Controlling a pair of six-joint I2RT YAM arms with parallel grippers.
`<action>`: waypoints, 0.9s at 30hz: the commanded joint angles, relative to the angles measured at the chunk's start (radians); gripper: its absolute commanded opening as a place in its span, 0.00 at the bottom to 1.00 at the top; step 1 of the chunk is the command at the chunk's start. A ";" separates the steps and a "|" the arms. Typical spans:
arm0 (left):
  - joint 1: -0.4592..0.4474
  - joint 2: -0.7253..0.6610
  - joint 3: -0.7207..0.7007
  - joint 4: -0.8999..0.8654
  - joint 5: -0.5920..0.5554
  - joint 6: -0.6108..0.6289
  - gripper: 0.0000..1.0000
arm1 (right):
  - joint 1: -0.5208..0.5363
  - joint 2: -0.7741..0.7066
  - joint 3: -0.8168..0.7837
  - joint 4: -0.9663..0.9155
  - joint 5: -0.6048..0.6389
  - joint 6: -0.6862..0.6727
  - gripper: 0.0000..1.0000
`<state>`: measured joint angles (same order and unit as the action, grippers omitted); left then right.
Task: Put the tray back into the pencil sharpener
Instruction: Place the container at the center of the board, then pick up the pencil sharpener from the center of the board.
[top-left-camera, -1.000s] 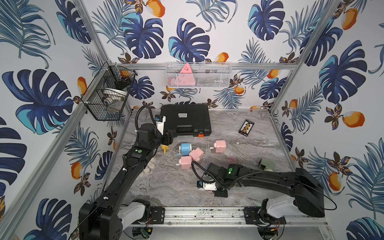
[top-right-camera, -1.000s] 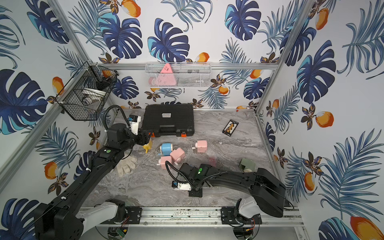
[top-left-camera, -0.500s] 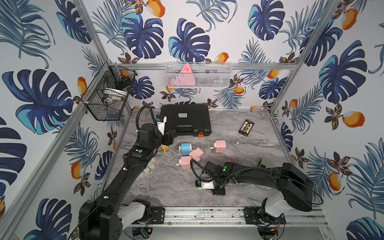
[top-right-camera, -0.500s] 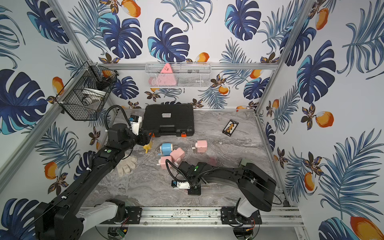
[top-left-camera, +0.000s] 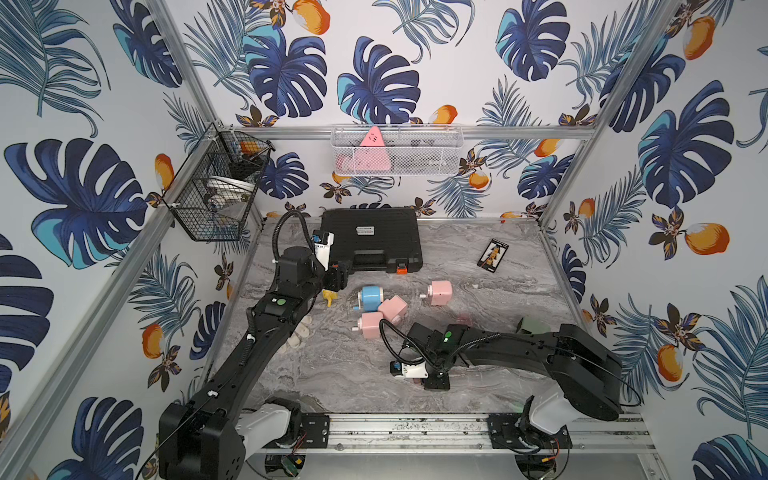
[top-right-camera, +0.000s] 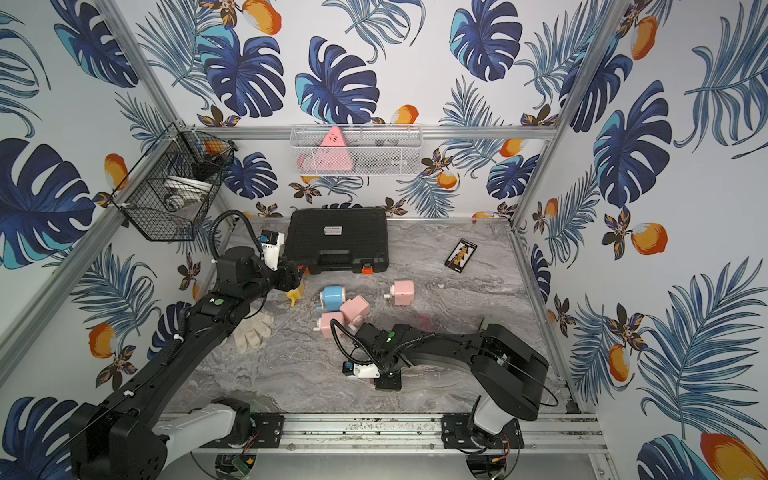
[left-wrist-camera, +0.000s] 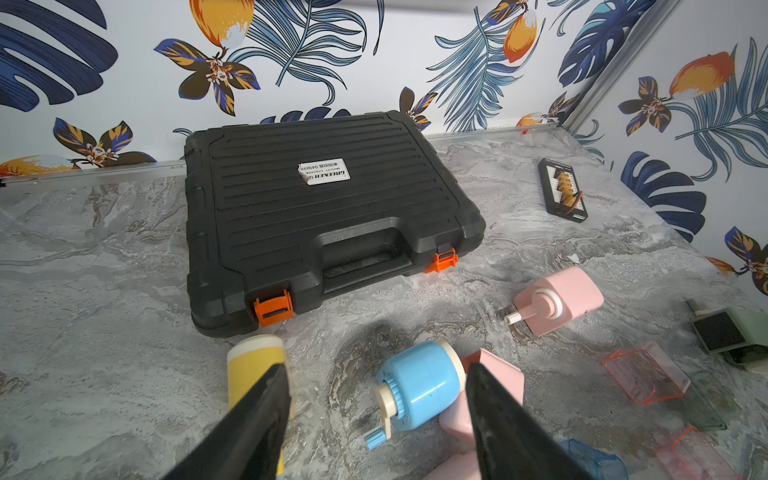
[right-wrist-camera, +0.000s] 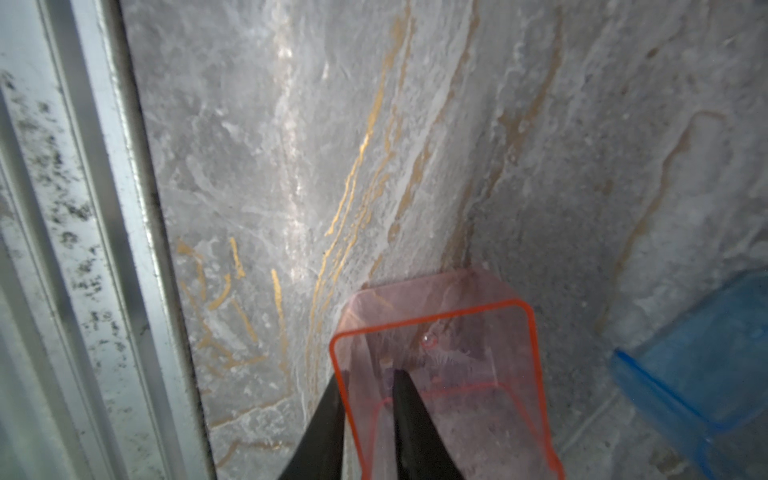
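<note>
I saw leaf-and-fruit wallpaper (top-left-camera: 457, 62) rising beyond my left gripper (left-wrist-camera: 376, 368), a grey marble tabletop (top-left-camera: 332, 374) beneath it, and a black wire basket (top-left-camera: 208, 208) and a white mesh shelf (top-left-camera: 440, 156) hanging higher up, all evenly lit.

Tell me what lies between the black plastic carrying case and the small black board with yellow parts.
Nothing: only bare grey marble tabletop separates the black plastic carrying case from the small black board, as the left wrist view shows.

Clear pink tray (right-wrist-camera: 457, 324), empty, apart from nearest pink sharpener (top-left-camera: 371, 326)
</note>
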<state>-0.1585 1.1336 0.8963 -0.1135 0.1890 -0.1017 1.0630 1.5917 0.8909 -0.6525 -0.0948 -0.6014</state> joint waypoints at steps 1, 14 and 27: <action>-0.002 0.003 0.009 0.018 0.008 0.021 0.71 | 0.000 -0.029 0.005 0.005 -0.031 0.002 0.31; -0.064 -0.026 -0.042 0.012 -0.040 0.179 0.74 | 0.002 -0.340 -0.100 0.387 0.046 0.390 0.34; -0.181 -0.211 -0.046 -0.413 0.184 0.750 0.78 | -0.005 -0.459 -0.226 0.462 0.288 1.153 0.38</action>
<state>-0.3069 0.9443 0.8120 -0.3031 0.3000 0.4301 1.0592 1.1412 0.6739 -0.1749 0.1314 0.3424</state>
